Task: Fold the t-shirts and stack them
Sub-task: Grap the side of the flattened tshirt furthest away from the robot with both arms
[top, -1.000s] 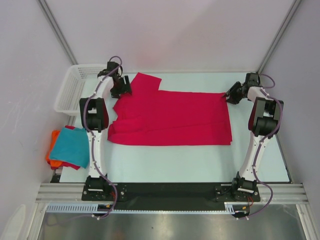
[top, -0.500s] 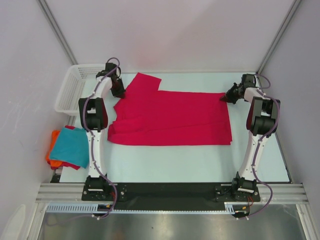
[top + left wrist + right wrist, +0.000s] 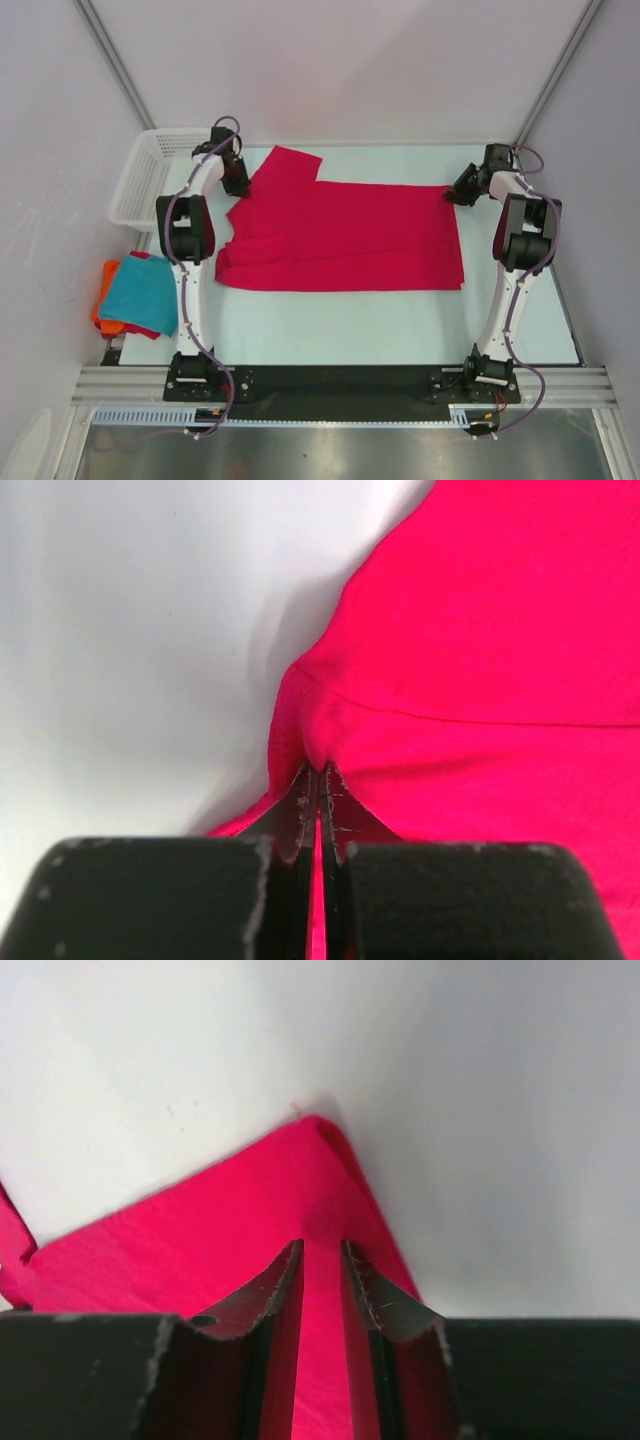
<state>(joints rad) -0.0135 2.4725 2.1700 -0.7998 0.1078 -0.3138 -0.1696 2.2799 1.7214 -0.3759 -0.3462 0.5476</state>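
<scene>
left gripper (image 3: 318, 773) pinches crimson shirt (image 3: 480, 670) (plain cloth)

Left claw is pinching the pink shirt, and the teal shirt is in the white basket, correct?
No. The teal shirt lies on the orange shirt beside the basket, not in it, as the top view shows. The left claw does pinch the pink shirt.

teal shirt (image 3: 142, 290) hides most of orange shirt (image 3: 98, 305).

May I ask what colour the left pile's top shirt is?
The top shirt is teal; best seen in the top external view.
</scene>
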